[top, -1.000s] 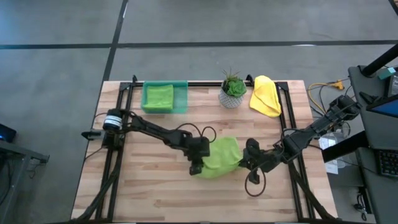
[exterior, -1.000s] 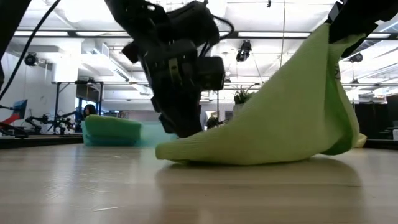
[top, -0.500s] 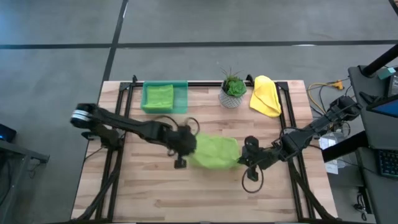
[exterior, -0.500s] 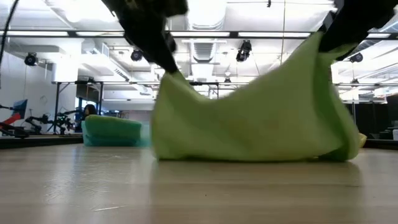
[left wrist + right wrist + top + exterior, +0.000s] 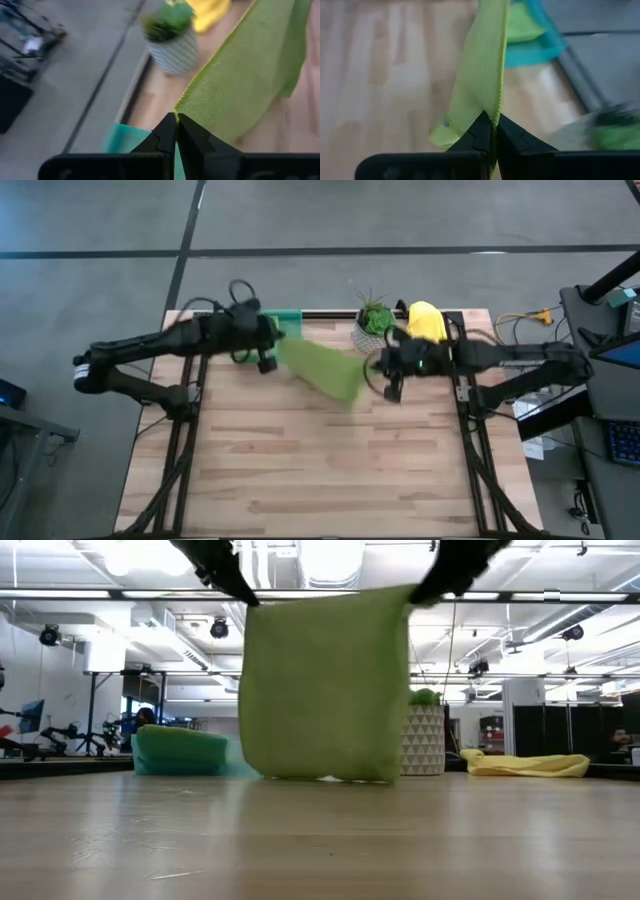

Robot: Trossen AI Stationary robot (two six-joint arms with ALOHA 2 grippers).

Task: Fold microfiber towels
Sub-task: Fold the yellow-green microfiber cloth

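From above, the left gripper (image 5: 266,360) and right gripper (image 5: 393,380) each pinch a corner of a lime towel (image 5: 322,368), stretched between them near the table's (image 5: 300,470) far edge; a yellow towel (image 5: 424,320) lies unfolded. Low view: it hangs flat, its hem about at the wood. Both wrist views show fingers clamped on cloth. Folding looks barely begun, with more towels left.

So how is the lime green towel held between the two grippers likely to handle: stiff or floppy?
Probably floppy: the lime green towel hangs like a curtain from the left gripper and right gripper, its lower edge about at the table. Likely light, since pinches at two corners carry it. It would probably slump once released.
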